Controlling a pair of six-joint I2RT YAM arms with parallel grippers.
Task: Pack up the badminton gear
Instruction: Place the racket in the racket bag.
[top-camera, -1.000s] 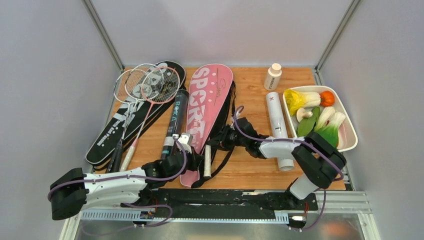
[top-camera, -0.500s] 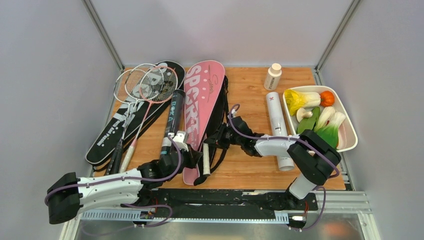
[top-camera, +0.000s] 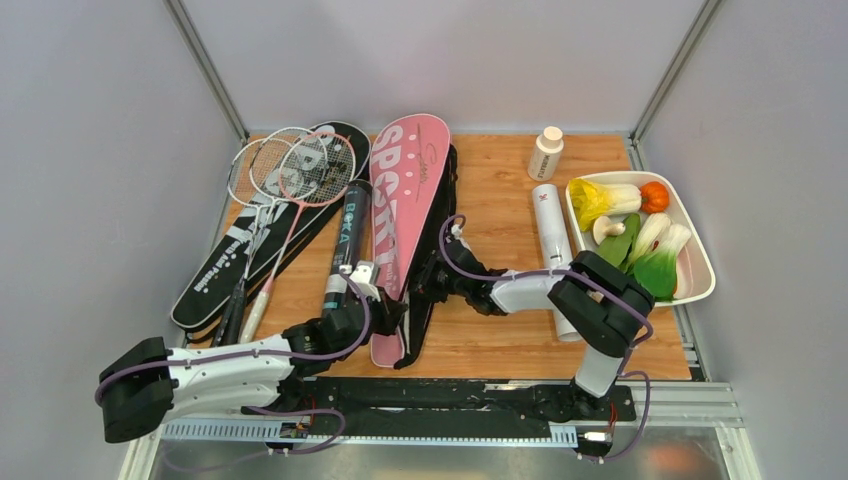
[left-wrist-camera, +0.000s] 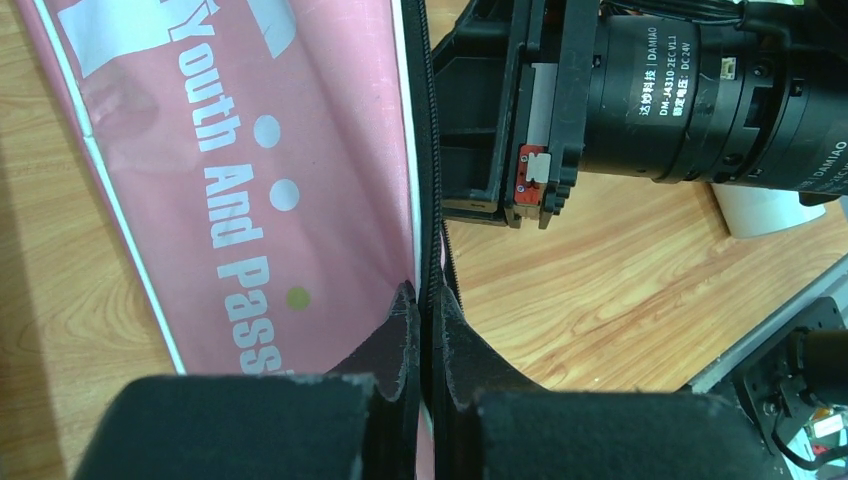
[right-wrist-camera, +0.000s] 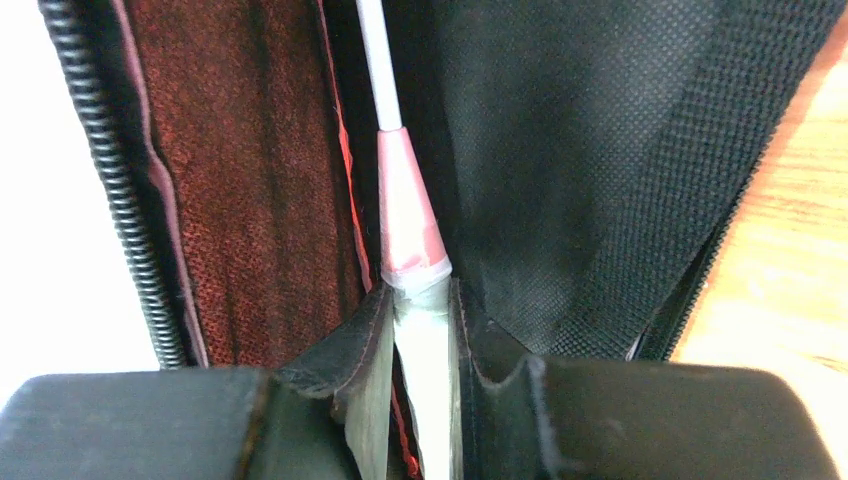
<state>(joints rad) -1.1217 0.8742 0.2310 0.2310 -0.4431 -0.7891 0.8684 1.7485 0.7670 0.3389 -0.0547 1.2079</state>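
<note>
The left end effector (left-wrist-camera: 430, 312) is pinched shut on the black zip edge of the pink bag (left-wrist-camera: 250, 150), apparently to hold the mouth at its near end steady and lifted. Just to its right, the right end effector (right-wrist-camera: 420, 320) clamps the pale grip of a racket (right-wrist-camera: 405, 215). The racket's pink cone and thin white shaft run into the opening, a hold that looks meant for sliding it inside. The bag is smooth printed fabric outside, with coarse black weave, reddish lining and a toothed zip within. It lies lengthwise mid-bench (top-camera: 500, 175), on bare wood. Left of it lies a black tube (top-camera: 347, 245). Further left, more rackets (top-camera: 290, 165) rest on a black bag (top-camera: 215, 280), and a white tube (top-camera: 550, 225) lies to the right.
</note>
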